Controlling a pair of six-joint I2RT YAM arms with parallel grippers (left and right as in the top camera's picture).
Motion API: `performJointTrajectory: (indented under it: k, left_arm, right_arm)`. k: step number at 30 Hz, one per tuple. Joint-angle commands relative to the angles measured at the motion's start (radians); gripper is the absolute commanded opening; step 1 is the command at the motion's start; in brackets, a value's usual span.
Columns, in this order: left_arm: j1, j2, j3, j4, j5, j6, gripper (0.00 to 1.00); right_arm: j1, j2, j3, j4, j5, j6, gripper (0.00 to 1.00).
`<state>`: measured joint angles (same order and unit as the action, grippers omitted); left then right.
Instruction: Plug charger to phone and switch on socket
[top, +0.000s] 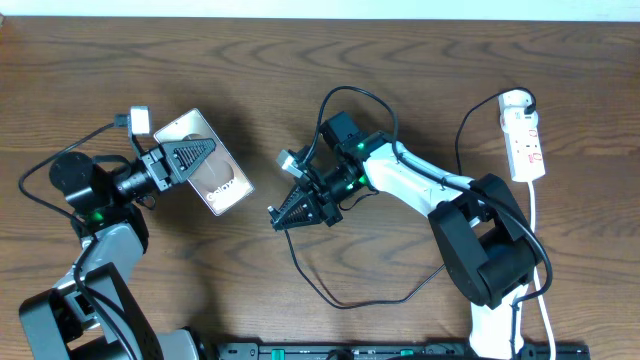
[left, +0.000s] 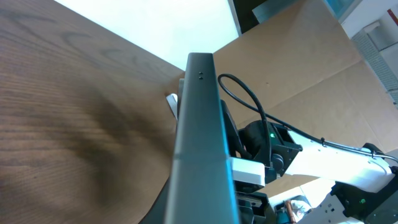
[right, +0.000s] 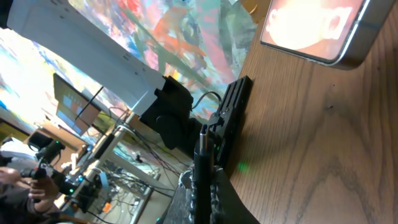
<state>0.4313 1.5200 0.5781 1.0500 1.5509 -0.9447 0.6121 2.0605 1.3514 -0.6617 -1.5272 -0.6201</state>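
1. Holds the phone (top: 228, 187) in the left gripper (top: 206, 150), clenched across its flat faces, left of the table's middle; no edge rests on the wood.
2. Pinches the charger (right: 202, 158) by its small plug tip in the right gripper (top: 278, 218), clamped tight near the centre; points the tip toward the phone, near it but apart; trails the thin black cable in a loose loop behind.
3. Judged stiff, smooth and likely slippery, with glass to spare, so best gripped mid-body, leaving the port end free.
4. Judged light and limp along the cable, rigid only at the tip; best taken just behind the tip so that it cannot pivot when pushed.
5. Leaves the socket (top: 523, 140) at the far right edge, well apart from both grippers.
6. Works on a dark wood-grain table (top: 400, 60), matte and flat; shows brown cardboard panels and a cluttered, blurred workshop beyond.
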Motion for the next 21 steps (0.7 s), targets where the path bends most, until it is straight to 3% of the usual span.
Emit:
performJointTrajectory:
  k: [1,21]
  left_arm:
    - [0.004,-0.011,0.015,0.006,0.008,0.006,0.08]
    - [-0.074,-0.011,0.015,0.007,-0.042,-0.146,0.07]
  right_arm:
    - [0.008,0.002,0.008,0.000,-0.032,0.014,0.02]
    - [0.026,0.002,0.008,0.080,0.003,0.029,0.01]
